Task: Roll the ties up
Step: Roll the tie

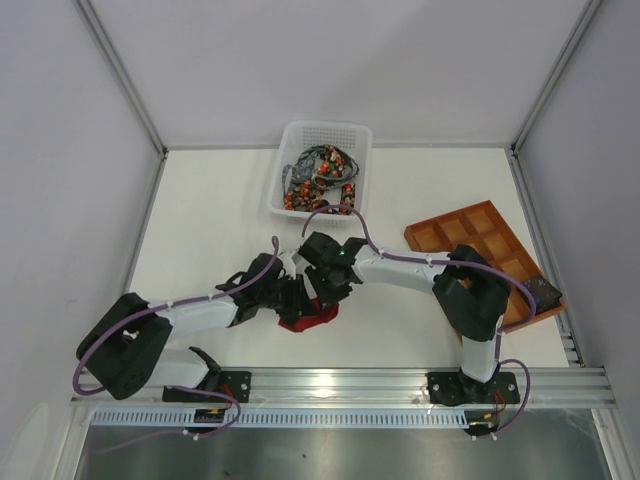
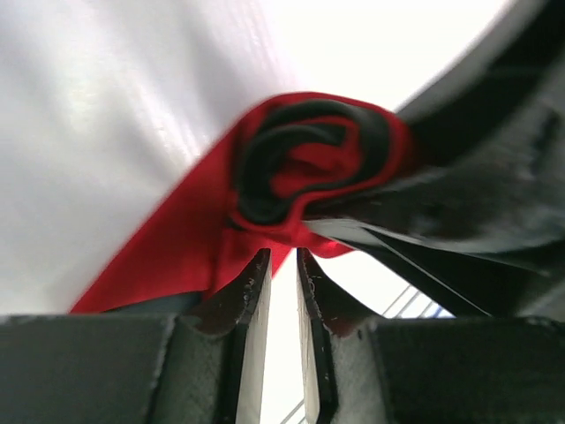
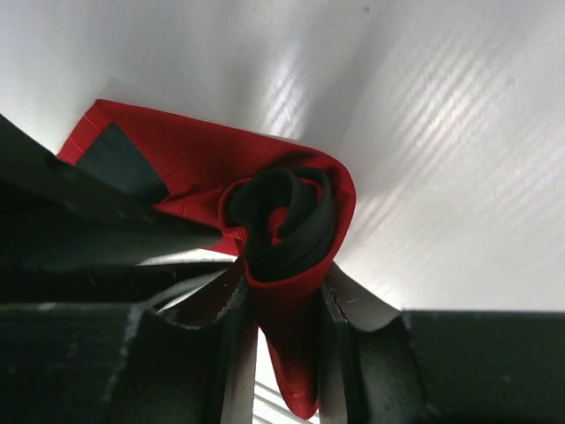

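Note:
The plain deep red tie (image 1: 312, 320) lies partly rolled on the white table between both arms. In the right wrist view its coil (image 3: 305, 181) shows a dark lining inside. My right gripper (image 3: 284, 291) is shut on the red fabric just below the coil; it shows in the top view (image 1: 326, 292) too. My left gripper (image 2: 281, 256) has its jaws almost together with only a thin empty slit, its tips right at the edge of the red roll (image 2: 309, 159). It sits just left of the right gripper (image 1: 298, 298). The dark dotted ties (image 1: 320, 180) lie in a heap.
The dotted ties fill a white perforated basket (image 1: 325, 126) at the back centre. An orange-brown gridded tray (image 1: 470, 235) lies at the right, with a dark object (image 1: 543, 293) at its near end. The right arm reaches across in front of the tray.

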`<state>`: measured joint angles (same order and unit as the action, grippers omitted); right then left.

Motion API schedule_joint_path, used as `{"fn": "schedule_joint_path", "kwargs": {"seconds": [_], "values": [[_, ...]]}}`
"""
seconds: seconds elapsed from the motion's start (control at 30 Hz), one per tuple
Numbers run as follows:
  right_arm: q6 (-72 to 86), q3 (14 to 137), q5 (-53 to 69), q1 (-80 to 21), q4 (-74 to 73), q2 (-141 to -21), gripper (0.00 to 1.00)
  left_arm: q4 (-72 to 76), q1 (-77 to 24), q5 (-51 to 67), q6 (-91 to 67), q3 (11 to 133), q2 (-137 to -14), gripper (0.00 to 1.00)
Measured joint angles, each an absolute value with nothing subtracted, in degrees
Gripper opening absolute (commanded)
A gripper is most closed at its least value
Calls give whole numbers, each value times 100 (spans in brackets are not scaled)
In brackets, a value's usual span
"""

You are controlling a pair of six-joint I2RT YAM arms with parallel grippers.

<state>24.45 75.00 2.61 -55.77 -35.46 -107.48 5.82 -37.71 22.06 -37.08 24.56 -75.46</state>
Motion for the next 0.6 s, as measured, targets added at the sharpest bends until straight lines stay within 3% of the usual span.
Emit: {"fn": "schedule_joint_path", "kwargs": {"seconds": [0.17, 0.4, 0.6], "values": [[2694, 7664, -200, -5758, -3959, -10770, 28, 537, -3664, 2008, -3752, 2429, -7459, 23], [2884, 7972, -486, -5931, -4246, -10993, 45, 506, -3597, 1857, -3758, 2429, -7273, 23], [3048, 8018, -519, -5964, -4351, -11015, 50, 683, -3590, 1861, -3811, 2425, -7496, 21]]}}
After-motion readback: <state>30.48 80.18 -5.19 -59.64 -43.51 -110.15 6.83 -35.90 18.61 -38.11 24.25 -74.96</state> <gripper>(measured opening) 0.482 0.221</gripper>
